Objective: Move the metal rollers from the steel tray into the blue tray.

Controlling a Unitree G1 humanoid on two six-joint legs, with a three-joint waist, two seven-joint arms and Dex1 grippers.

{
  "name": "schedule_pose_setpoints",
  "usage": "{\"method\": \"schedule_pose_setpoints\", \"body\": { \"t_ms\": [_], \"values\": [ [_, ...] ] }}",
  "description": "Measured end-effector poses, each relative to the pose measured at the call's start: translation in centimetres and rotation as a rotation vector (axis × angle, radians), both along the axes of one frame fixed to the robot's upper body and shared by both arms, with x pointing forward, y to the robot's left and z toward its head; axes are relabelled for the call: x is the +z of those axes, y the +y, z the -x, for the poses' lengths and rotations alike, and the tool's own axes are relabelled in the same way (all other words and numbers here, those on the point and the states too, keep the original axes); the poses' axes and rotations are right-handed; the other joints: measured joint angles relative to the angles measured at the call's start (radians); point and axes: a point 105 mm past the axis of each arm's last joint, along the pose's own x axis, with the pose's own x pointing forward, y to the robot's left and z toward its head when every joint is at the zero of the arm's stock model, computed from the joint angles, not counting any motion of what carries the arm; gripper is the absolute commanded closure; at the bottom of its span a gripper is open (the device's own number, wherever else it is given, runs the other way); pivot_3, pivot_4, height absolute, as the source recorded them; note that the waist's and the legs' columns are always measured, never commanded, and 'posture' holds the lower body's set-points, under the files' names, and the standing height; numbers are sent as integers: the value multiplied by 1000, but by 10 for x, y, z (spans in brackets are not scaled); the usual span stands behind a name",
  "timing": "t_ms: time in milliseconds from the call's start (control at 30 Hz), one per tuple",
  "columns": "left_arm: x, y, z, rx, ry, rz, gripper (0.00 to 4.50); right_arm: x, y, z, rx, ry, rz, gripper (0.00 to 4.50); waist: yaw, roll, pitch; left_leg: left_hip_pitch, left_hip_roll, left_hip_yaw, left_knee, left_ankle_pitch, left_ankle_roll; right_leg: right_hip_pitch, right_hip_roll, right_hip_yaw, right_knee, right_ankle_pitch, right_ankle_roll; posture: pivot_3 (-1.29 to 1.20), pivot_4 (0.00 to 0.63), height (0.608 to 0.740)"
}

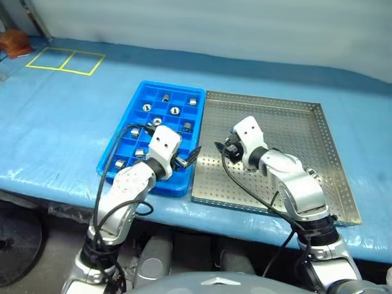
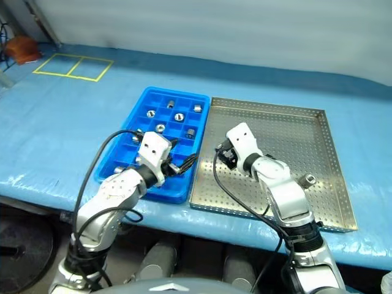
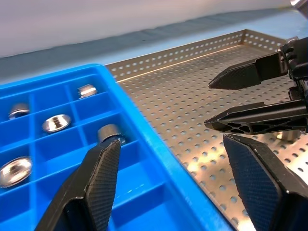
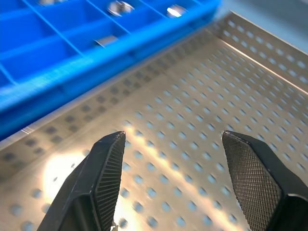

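Observation:
The blue tray (image 1: 125, 147) lies left of the steel tray (image 1: 288, 125), and the two touch side by side. Several metal rollers (image 1: 174, 111) sit in the blue tray's compartments, seen close in the left wrist view as roller (image 3: 109, 131). One roller (image 2: 310, 179) lies on the steel tray near its right side. My left gripper (image 1: 191, 157) hovers open and empty over the blue tray's right rim, pointing toward the steel tray. My right gripper (image 1: 222, 148) is open and empty low over the steel tray's left part. The two grippers' tips face each other, close but apart.
Both trays rest on a table covered in blue sheeting (image 1: 67, 122). A yellow tape rectangle (image 1: 64, 60) marks the far left, with a brown object (image 1: 13, 41) beyond it. The table's front edge runs just below the trays.

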Motion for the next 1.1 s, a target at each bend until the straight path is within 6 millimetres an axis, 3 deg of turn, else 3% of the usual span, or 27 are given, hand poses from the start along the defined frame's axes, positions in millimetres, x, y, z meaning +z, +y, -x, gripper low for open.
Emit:
{"method": "schedule_pose_setpoints", "body": {
  "t_ms": [133, 267, 800, 900, 1000, 1100],
  "values": [
    [-10, -20, -1, -99, 28, -6, 802, -8, -10, 1, -67, 18, -5, 1139, -45, 0, 0, 0, 0, 0, 1, 0, 1, 0, 0, 1, 1, 0, 0, 130, 150, 740],
    [-9, -26, 1, -152, 18, -5, 802, -18, -14, 2, -105, 43, -11, 1139, -75, 0, 0, 0, 0, 0, 2, 0, 1, 1, 0, 1, 1, 0, 1, 131, 150, 740],
    [-24, -20, 8, -158, 63, -26, 802, -46, -25, 15, -168, 160, -16, 1139, -84, 1, 0, 1, 0, 0, 4, 0, 1, 2, 0, 1, 2, 1, 1, 134, 150, 740],
    [-24, -20, 9, -160, 63, -25, 802, -47, -23, 16, -170, 165, -28, 1745, -84, 1, 0, 1, 0, 0, 5, 0, 1, 2, 0, 1, 2, 1, 2, 134, 150, 740],
    [-24, -21, 8, -161, 62, -25, 802, -47, -20, 17, -162, 169, -40, 2643, -84, 1, 0, 1, 0, 0, 5, 0, 1, 2, 0, 1, 2, 1, 2, 124, 150, 740],
    [-23, -20, 8, -161, 57, -26, 802, -46, -20, 17, -164, 170, -45, 2659, -85, 1, 0, 1, 0, 0, 5, 0, 1, 2, 0, 1, 2, 1, 2, 123, 150, 740]
  ]
}}
